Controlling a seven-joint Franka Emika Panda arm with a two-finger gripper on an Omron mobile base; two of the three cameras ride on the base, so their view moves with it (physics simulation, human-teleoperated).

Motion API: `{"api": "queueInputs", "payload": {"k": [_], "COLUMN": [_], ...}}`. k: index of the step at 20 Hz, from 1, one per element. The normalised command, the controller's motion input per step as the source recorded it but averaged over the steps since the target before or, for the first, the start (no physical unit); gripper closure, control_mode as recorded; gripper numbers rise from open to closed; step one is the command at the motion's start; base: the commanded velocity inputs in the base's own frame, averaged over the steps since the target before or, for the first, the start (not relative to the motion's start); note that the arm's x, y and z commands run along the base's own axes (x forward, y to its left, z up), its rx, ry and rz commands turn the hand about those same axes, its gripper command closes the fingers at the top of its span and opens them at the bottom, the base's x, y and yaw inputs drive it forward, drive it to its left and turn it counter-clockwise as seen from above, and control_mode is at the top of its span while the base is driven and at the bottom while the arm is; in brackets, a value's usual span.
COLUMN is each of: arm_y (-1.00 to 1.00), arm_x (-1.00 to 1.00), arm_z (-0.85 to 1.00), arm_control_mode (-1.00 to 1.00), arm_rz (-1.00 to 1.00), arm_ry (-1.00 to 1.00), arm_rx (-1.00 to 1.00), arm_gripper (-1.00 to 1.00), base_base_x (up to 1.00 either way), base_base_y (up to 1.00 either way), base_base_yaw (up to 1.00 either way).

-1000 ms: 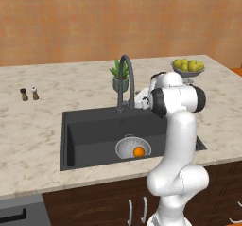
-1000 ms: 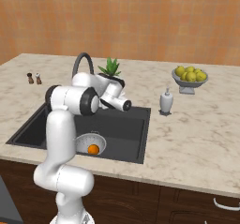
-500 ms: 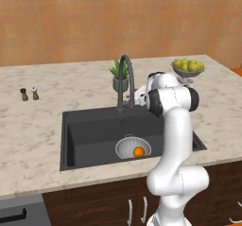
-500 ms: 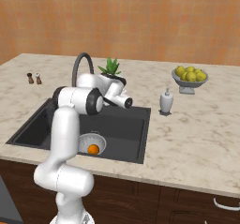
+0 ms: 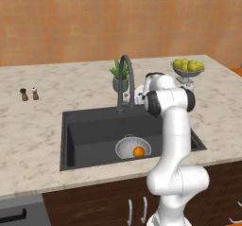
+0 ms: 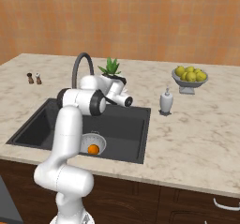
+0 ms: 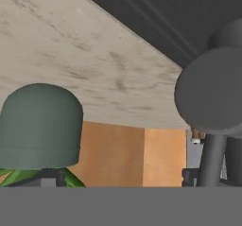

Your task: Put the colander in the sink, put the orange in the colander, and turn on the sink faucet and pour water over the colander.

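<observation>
Now the white arm bends over the sink [image 5: 94, 130], its claw [image 6: 125, 100] spread wide and moved closer to the faucet [image 5: 125, 78], while the orange [image 5: 138, 151] sits in the colander [image 5: 126, 147].
</observation>
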Motion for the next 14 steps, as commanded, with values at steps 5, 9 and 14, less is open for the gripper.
{"api": "queueInputs", "payload": {"k": [5,9,14], "arm_y": [-0.07,-0.55,-0.92], "arm_x": [0.26,0.16,0.15], "arm_z": [-0.14,-0.25,-0.42], "arm_control_mode": [-1.0,-1.0,-1.0], "arm_rz": [-0.03,-0.06,-0.14], "arm_ry": [0.0,-0.01,-0.05], "arm_rx": [0.0,0.02,0.0], "arm_gripper": [1.0,1.0,1.0], "base_base_x": [0.0,0.0,0.0], "base_base_y": [0.0,0.0,0.0], "base_base_yaw": [0.0,0.0,0.0]}}
